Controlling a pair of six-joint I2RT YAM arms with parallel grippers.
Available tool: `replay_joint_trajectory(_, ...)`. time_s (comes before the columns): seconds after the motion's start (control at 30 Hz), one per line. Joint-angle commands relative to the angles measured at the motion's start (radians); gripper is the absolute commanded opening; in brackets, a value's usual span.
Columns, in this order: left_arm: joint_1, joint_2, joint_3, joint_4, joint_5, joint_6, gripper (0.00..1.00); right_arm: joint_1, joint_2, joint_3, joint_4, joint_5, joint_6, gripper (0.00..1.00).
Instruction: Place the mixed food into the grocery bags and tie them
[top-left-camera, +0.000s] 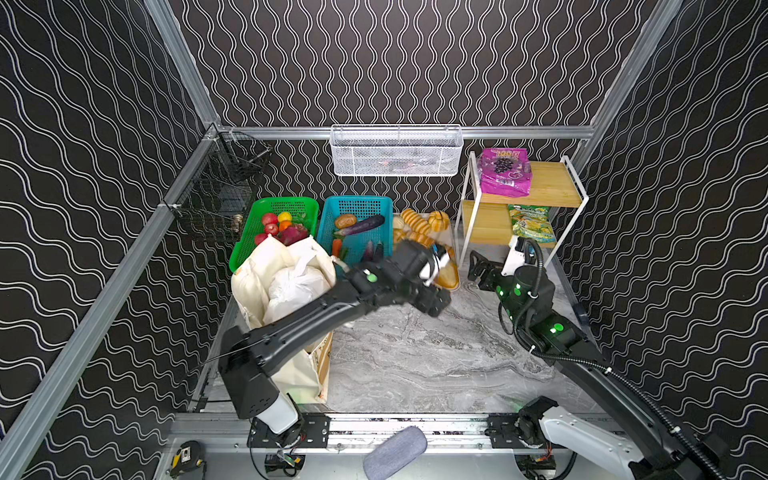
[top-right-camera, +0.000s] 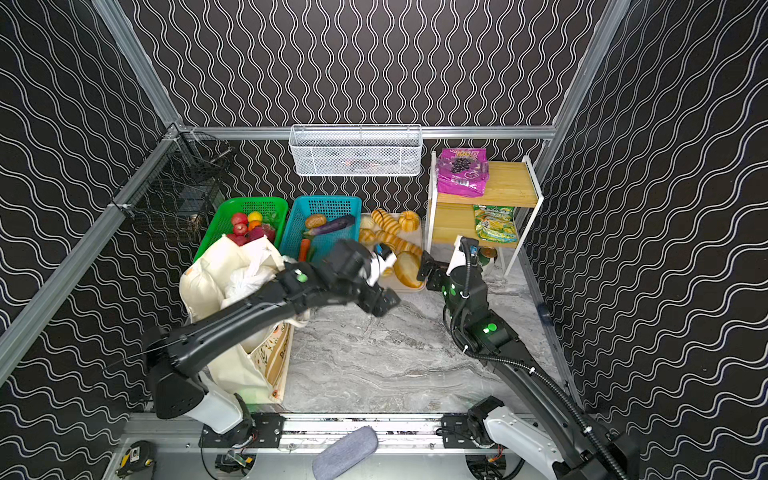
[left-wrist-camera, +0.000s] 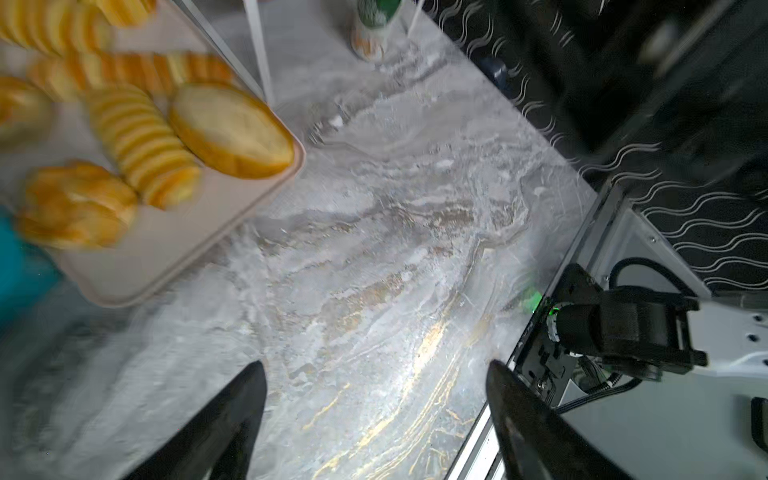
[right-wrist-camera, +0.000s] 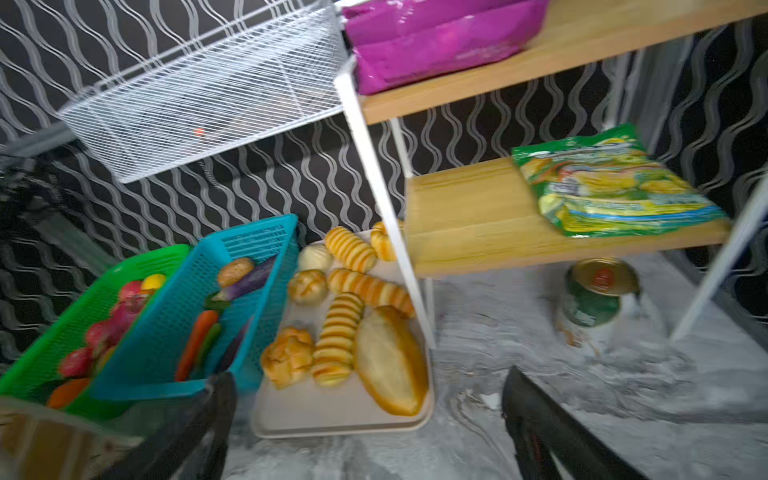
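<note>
The cream canvas tote (top-left-camera: 257, 274) stands at the left of the marble table, with the white plastic bag (top-left-camera: 297, 286) bunched inside it. A purple grape-print packet (top-left-camera: 505, 172) (right-wrist-camera: 440, 37) lies on the rack's top shelf. An orange carrot (top-left-camera: 336, 247) and other toy vegetables lie in the teal basket (right-wrist-camera: 166, 332). My left gripper (top-left-camera: 436, 303) (left-wrist-camera: 374, 370) hangs open and empty over bare table, right of the tote. My right gripper (top-left-camera: 478, 268) (right-wrist-camera: 365, 382) is open and empty too, near the bread tray's corner, facing the rack.
A green basket (top-left-camera: 249, 245) of toy fruit stands behind the tote. A tray (right-wrist-camera: 332, 415) holds golden breads. A green snack packet (right-wrist-camera: 615, 187) lies on the rack's lower shelf, with a green-labelled can (right-wrist-camera: 594, 299) beneath it. A white mesh basket (top-left-camera: 395, 151) hangs on the back wall.
</note>
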Motion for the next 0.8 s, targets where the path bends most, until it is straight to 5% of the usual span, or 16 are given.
replay_joint_trajectory(0.0, -0.019, -0.011, -0.191, 0.188, -0.179, -0.124, 0.86, -0.013, -0.005, -0.075, 0.057, 0.123, -0.09, 0.99)
replay_joint_trajectory(0.23, 0.047, -0.08, -0.502, 0.43, -0.384, -0.066, 0.91, -0.046, 0.026, -0.202, 0.145, 0.182, -0.142, 0.99)
replay_joint_trajectory(0.37, 0.13, -0.133, -0.642, 0.444, -0.487, -0.018, 0.91, -0.084, 0.044, -0.318, 0.372, 0.22, -0.3, 0.99)
replay_joint_trajectory(0.57, 0.399, -0.347, -0.749, 0.494, -0.437, 0.131, 0.92, -0.195, 0.16, -0.33, 0.477, 0.195, -0.352, 0.99)
replay_joint_trajectory(0.77, 0.618, -0.335, -0.804, 0.505, -0.366, 0.2, 0.92, -0.294, 0.188, -0.406, 0.65, 0.135, -0.353, 0.99)
